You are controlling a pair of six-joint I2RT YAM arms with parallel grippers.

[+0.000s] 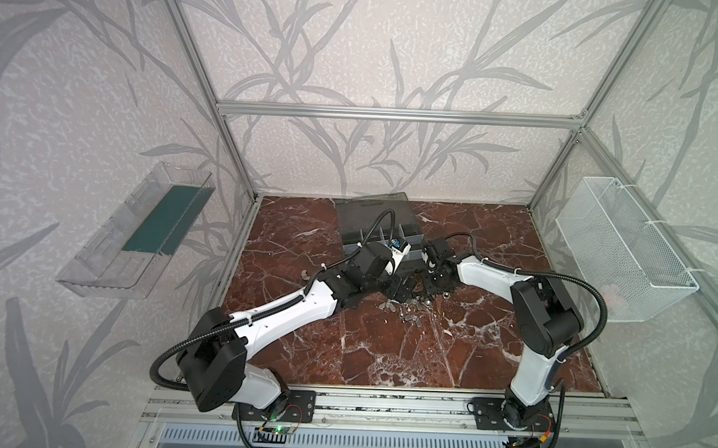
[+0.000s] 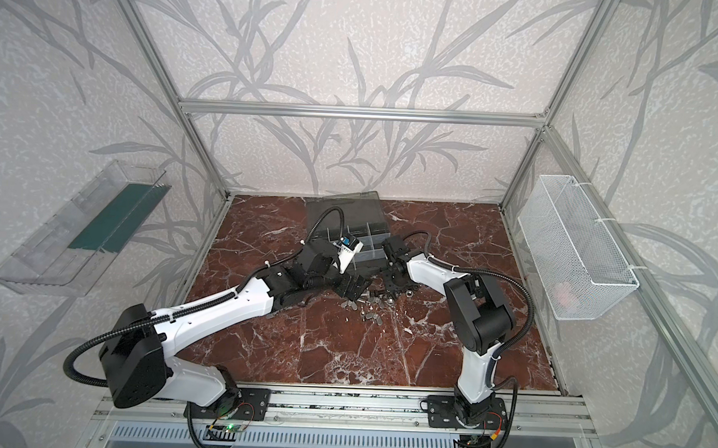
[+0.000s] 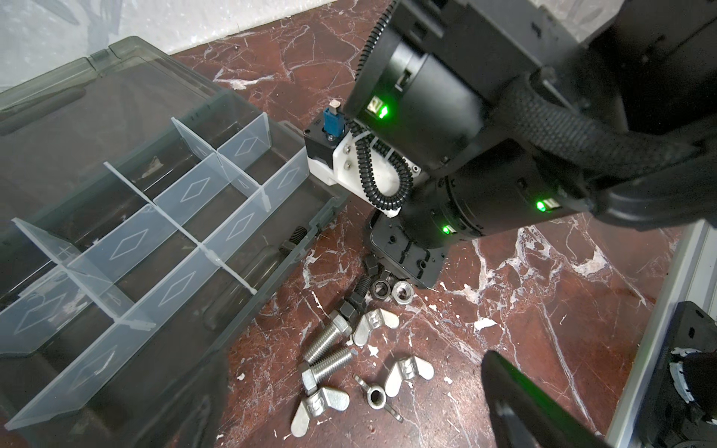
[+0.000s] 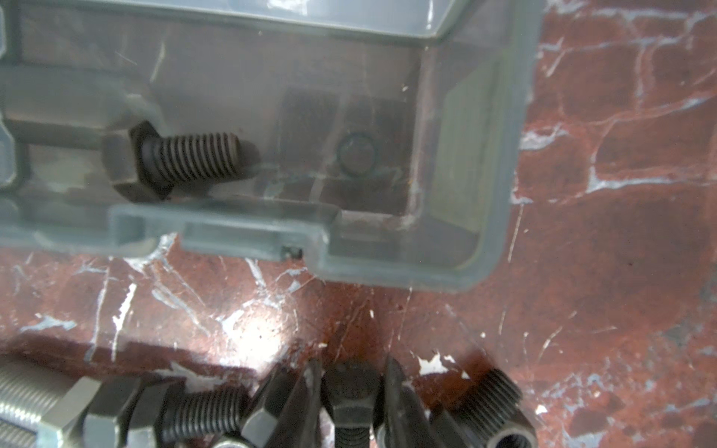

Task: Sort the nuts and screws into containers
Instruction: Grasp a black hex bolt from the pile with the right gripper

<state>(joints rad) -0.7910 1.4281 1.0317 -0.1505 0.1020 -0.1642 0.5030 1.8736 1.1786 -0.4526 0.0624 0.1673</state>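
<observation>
**A:** How do the arms sit?

**B:** The left arm [image 1: 287, 309] lies low, stretched from its base toward the middle with the wrist bent. The left tool [image 1: 400, 291] is spread wide and holds nothing, with the loose pile below it. The right arm [image 1: 484, 272] rises from its base, folds at a high elbow and slants down to the same pile.

**A:** And the right tool?

**B:** The right tool [image 4: 353, 368] has its dark tapered fingers [image 4: 397, 391] pressed against both sides of a matte black hex-head bolt [image 4: 351, 399]. That bolt lies on the glossy red-brown marble-patterned bench [image 4: 582, 271].

**A:** Where are the other pieces?

**B:** Between the two tools, on the bench, lie:
- threaded silver hex-head bolts [image 3: 329, 337]
- flat-eared silver wing nuts [image 3: 409, 374]
- a silver hex nut [image 3: 402, 293]
- a small black ring nut [image 3: 380, 289]

Just behind the right tool stands the smoky dark grey plastic organizer case [image 4: 500, 194], its lid [image 3: 97, 97] open. It has translucent whitish dividers [image 3: 194, 190]. The corner compartment nearest that tool holds one black threaded bolt [image 4: 190, 157].
</observation>
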